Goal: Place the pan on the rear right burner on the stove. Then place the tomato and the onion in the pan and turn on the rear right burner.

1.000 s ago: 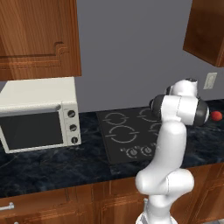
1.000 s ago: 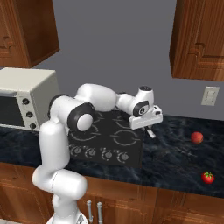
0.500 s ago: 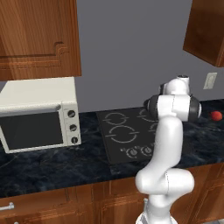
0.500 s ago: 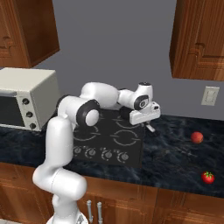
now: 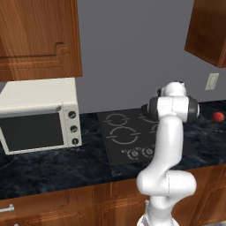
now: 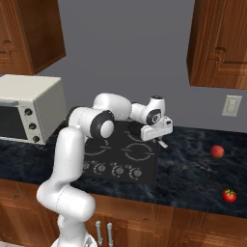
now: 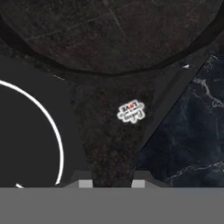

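My hand (image 6: 162,143) grips the pan (image 7: 111,35) by its handle (image 7: 114,131); a loose grip could tip it.

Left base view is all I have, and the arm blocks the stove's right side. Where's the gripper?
Observer: Right base view has the gripper low over the right edge of the stove.
Operator: Is it on the pan?
Observer: In the hand view the finger tips sit on either side of the pan handle. Whether they are clamped on it I cannot tell.
Operator: I see one red thing far right. Is there any other food?
Observer: Yes, the tomato lies nearer the front of the counter, with the onion behind it.
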